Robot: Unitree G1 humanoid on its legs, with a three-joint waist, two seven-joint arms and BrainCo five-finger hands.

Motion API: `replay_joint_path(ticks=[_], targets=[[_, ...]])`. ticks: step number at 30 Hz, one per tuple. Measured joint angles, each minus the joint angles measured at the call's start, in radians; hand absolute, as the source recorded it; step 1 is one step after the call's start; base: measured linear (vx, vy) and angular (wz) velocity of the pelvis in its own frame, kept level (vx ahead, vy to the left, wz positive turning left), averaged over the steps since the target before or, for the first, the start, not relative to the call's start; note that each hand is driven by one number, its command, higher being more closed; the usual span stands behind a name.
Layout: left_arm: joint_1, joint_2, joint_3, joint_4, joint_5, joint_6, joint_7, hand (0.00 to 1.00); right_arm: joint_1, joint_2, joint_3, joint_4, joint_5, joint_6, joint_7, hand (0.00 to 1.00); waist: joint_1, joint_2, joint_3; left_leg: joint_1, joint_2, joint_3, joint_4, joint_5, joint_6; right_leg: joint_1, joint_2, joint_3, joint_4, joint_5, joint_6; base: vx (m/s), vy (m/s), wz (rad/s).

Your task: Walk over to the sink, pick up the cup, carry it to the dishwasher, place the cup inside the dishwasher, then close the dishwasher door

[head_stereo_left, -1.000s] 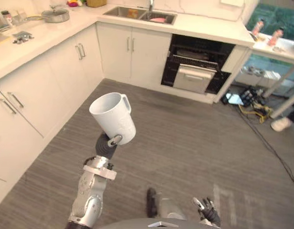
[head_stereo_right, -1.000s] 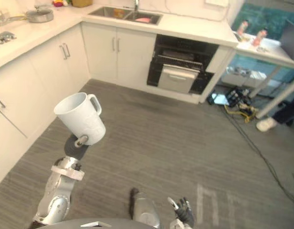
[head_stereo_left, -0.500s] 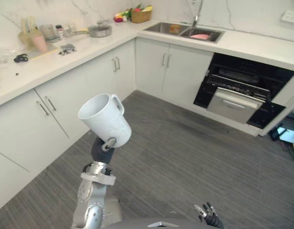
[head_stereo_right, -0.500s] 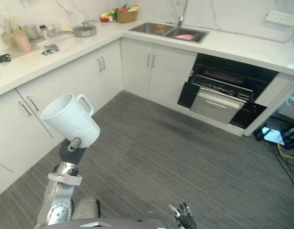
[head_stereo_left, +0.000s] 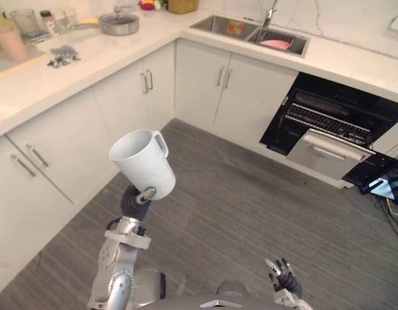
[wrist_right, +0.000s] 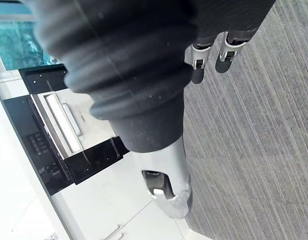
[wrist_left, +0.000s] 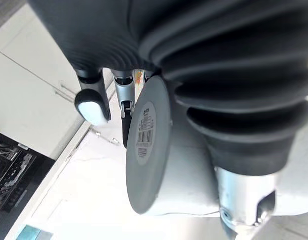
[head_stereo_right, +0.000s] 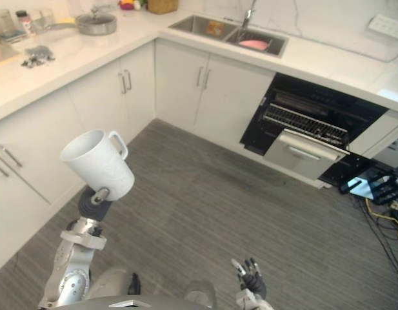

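Camera swung since half a second ago: counter and cabinets slid left and the dishwasher sits further right. Head motion, not the objects. Cup keeps much the same spot in the view, raised on the left hand as before.

Left eye view. White cup is tilted, mouth up and to the left, handle on its right. Left hand clasps it from below at the base. Judged reason: a carry grip, arm lifted so the cup clears the cabinets while walking. Right hand is low at the bottom edge, fingers loosely spread, holding nothing.

Right eye view. Dishwasher stands open under the counter, right of the sink. Its pale front panel juts out of the dark cavity, rack visible above. Bare grey floor runs between robot and dishwasher, still well apart, so there is ample room. Loose cables lie on the floor right of the dishwasher and are an edge to avoid.

Left wrist view. Fingers curl round the cup's base, and the flat labelled bottom faces the camera. The hold is low on the cup, so it may rock when lowered.

Right wrist view. Straight fingers hang over the floor, with the front panel's corner beyond.
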Motion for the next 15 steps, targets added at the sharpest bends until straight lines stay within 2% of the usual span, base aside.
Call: replay_joint_path(ticks=[2, 3, 4, 5, 6, 7, 8, 9, 10, 11, 12, 14, 15], targets=[[-0.042, 0.009, -0.008, -0.008, 0.001, 0.024, 0.033, 1.0, 0.006, 0.032, 0.025, -0.021, 0.002, 0.001, -0.013, 0.0, -0.02, 0.001, 0.001, 0.04, 0.028, -0.006, -0.06, -0.003, -0.003, -0.105, 0.082, -0.031, -0.102, -0.075, 0.011, 0.28, 0.043, 0.03], [-0.058, 0.014, -0.016, -0.01, 0.001, 0.028, 0.04, 1.0, 0.004, 0.034, 0.038, -0.021, 0.007, 0.001, -0.019, 0.0, -0.025, 0.003, 0.002, 0.04, 0.038, -0.009, -0.065, -0.006, -0.005, -0.131, 0.102, -0.049, -0.154, -0.081, 0.013, 0.29, -0.004, 0.14], [-0.089, 0.023, -0.036, -0.018, 0.006, 0.037, 0.056, 1.0, -0.003, 0.04, 0.043, -0.024, 0.018, 0.002, -0.026, 0.0, -0.027, 0.012, 0.008, 0.041, 0.059, -0.014, -0.062, -0.014, -0.021, -0.173, 0.14, -0.08, -0.28, -0.079, 0.015, 0.3, -0.025, 0.08], [-0.11, 0.024, -0.044, -0.028, 0.013, 0.047, 0.063, 1.0, -0.006, 0.041, 0.042, -0.039, 0.026, 0.001, -0.032, 0.0, -0.028, 0.024, 0.023, 0.058, 0.083, -0.013, -0.051, -0.037, -0.034, -0.188, 0.174, -0.095, -0.441, -0.047, 0.025, 0.31, -0.034, 0.0], [-0.118, 0.024, -0.046, -0.03, 0.017, 0.052, 0.069, 1.0, -0.006, 0.041, 0.042, -0.055, 0.03, 0.001, -0.033, 0.0, -0.027, 0.033, 0.034, 0.072, 0.095, -0.013, -0.046, -0.05, -0.04, -0.187, 0.19, -0.094, -0.529, -0.018, 0.029, 0.42, -0.077, -0.08], [-0.126, 0.024, -0.047, -0.032, 0.017, 0.056, 0.077, 1.0, -0.005, 0.039, 0.042, -0.085, 0.03, 0.0, -0.032, 0.0, -0.032, 0.051, 0.045, 0.098, 0.126, -0.011, -0.029, -0.084, -0.057, -0.176, 0.221, -0.08, -0.714, 0.07, 0.037, 0.39, -0.078, -0.17], [-0.124, 0.026, -0.04, -0.036, 0.018, 0.056, 0.079, 1.0, -0.004, 0.04, 0.044, -0.109, 0.03, 0.0, -0.029, 0.0, -0.028, 0.043, 0.053, 0.141, 0.144, 0.005, -0.019, -0.117, -0.081, -0.149, 0.234, -0.061, -0.875, 0.164, 0.059, 0.51, -0.102, -0.24], [-0.119, 0.028, -0.036, -0.037, 0.018, 0.057, 0.079, 1.0, -0.002, 0.039, 0.048, -0.117, 0.03, 0.0, -0.028, 0.0, -0.023, 0.04, 0.061, 0.171, 0.148, 0.018, -0.018, -0.136, -0.094, -0.14, 0.229, -0.062, -0.919, 0.192, 0.067, 0.46, -0.124, -0.35], [-0.099, 0.034, -0.031, -0.037, 0.018, 0.058, 0.08, 1.0, 0.012, 0.033, 0.068, -0.139, 0.029, 0.003, -0.026, 0.0, -0.02, 0.03, 0.069, 0.233, 0.166, 0.032, -0.005, -0.19, -0.122, -0.112, 0.221, -0.076, -0.928, 0.253, 0.056, 0.46, -0.136, -0.36], [-0.081, 0.032, -0.029, -0.038, 0.018, 0.062, 0.081, 1.0, 0.012, 0.025, 0.081, -0.142, 0.028, 0.008, -0.025, 0.0, -0.019, 0.042, 0.073, 0.268, 0.188, 0.042, 0.0, -0.213, -0.14, -0.107, 0.231, -0.089, -0.886, 0.292, 0.037, 0.42, -0.149, -0.46], [-0.047, 0.033, -0.032, -0.051, 0.025, 0.067, 0.081, 1.0, 0.02, 0.019, 0.099, -0.165, 0.027, 0.027, -0.024, 0.0, -0.022, 0.051, 0.068, 0.311, 0.22, 0.06, 0.006, -0.235, -0.16, -0.135, 0.239, -0.105, -0.768, 0.299, 0.017, 0.38, -0.14, -0.37], [-0.022, 0.026, -0.055, -0.087, 0.037, 0.064, 0.079, 1.0, 0.048, 0.019, 0.11, -0.241, 0.026, 0.043, -0.023, 0.0, -0.028, 0.058, 0.051, 0.328, 0.251, 0.07, 0.007, -0.26, -0.17, -0.202, 0.242, -0.122, -0.603, 0.241, -0.057, 0.37, -0.167, -0.15], [-0.02, 0.014, -0.071, -0.103, 0.038, 0.06, 0.079, 1.0, 0.047, 0.017, 0.109, -0.269, 0.026, 0.05, -0.024, 0.0, -0.032, 0.06, 0.05, 0.332, 0.265, 0.07, 0.02, -0.267, -0.168, -0.248, 0.238, -0.127, -0.494, 0.154, -0.067, 0.38, -0.191, -0.09]])
